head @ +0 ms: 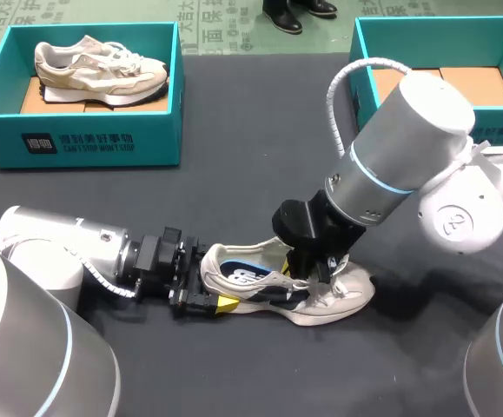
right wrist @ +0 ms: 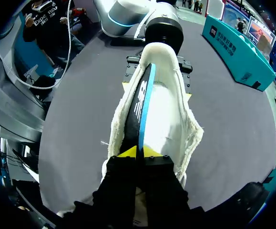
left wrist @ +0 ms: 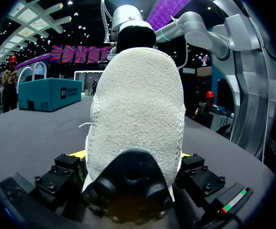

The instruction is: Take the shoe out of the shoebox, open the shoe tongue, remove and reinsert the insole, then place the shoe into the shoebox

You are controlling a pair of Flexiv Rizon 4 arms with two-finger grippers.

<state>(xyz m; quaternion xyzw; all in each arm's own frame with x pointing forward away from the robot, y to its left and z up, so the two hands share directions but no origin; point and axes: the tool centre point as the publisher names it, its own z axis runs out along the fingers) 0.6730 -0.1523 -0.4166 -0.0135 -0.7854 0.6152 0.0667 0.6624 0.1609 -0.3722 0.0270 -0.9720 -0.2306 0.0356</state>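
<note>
A white shoe (head: pixel 338 295) stands on its sole on the dark table, toe towards the right. My left gripper (head: pixel 209 295) holds its heel, one finger on each side; the left wrist view is filled by the heel (left wrist: pixel 138 95) between the fingers (left wrist: pixel 68 174). My right gripper (head: pixel 307 271) is at the shoe's opening. In the right wrist view its yellow tips (right wrist: pixel 138 152) are pinched together on the edge of the dark insole (right wrist: pixel 140 109) with a light blue rim, which stands on edge inside the shoe (right wrist: pixel 176 109).
A teal shoebox (head: pixel 86 130) at the back left holds a second beige shoe (head: pixel 99 69). Another teal shoebox (head: pixel 390 35) stands at the back right with only brown card showing inside. Bare tabletop (head: pixel 260 200) lies between the boxes and the shoe.
</note>
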